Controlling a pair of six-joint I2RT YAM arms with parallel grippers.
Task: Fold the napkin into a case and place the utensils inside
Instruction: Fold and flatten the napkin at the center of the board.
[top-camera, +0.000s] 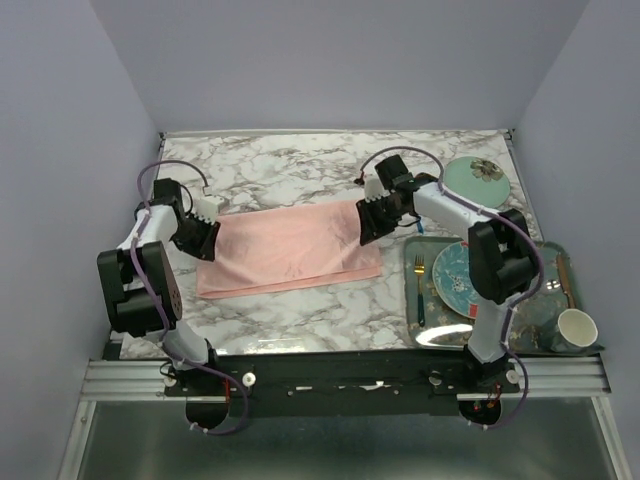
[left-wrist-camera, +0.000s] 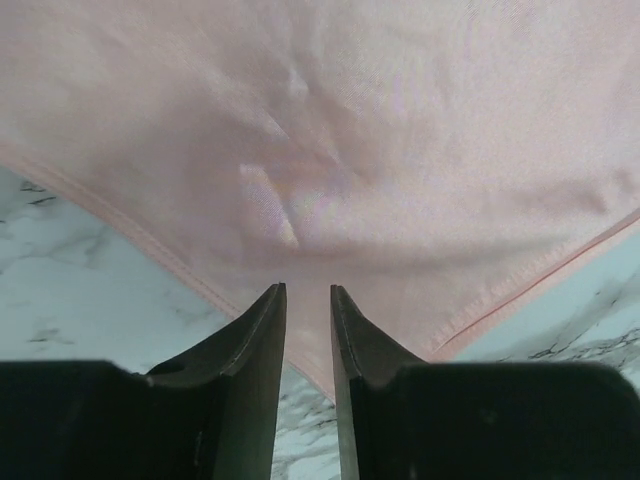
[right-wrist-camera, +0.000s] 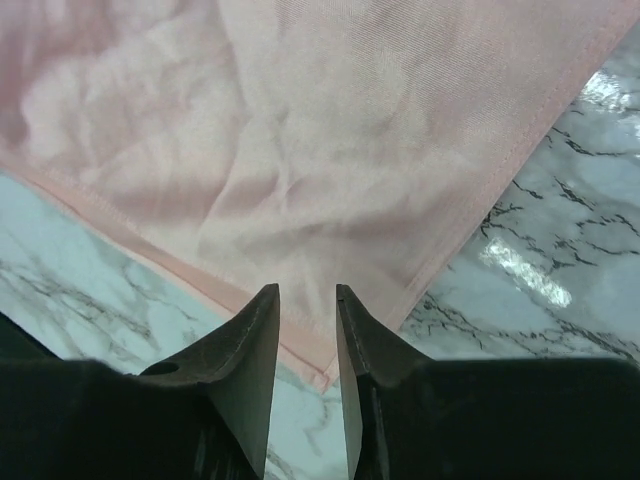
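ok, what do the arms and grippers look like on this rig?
Both alike: left arm and right arm have white links, chunky black joint housings and purple cables looping outside. Left gripper and right gripper are black, with two tapered matte fingers. No markings visible.

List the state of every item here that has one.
napkin: flat on the table as a long rectangle
left end effector: jaws slightly apart, empty, above the napkin
right end effector: jaws slightly apart, empty, above the napkin
cup: upright on the tray
fork: lying on the tray
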